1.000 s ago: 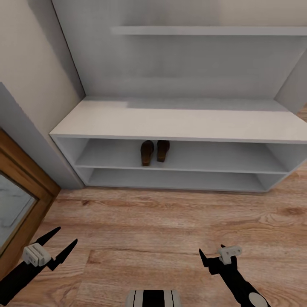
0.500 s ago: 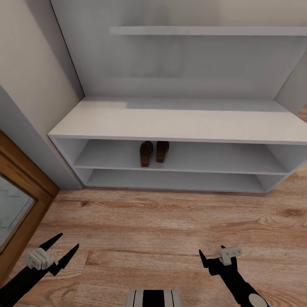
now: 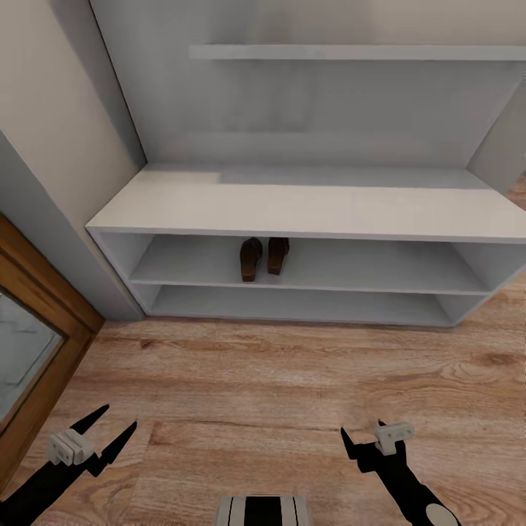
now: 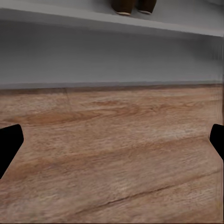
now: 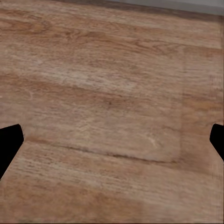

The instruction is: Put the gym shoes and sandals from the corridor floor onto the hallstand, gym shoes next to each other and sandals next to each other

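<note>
**Two brown sandals shelved, both arms low over the floor**

Two dark brown leather sandals [image 3: 263, 258] sit side by side on the upper tier of the wide white-grey hallstand [image 3: 307, 212], their fronts hidden under its thick top. The left gripper [image 3: 104, 432] hangs low over the wood-grain plank floor [image 3: 277, 380], black fingers spread and empty. The right gripper [image 3: 363, 438] hovers likewise, fingers parted in its wrist view, partly hidden by its own body from the head view.
</note>
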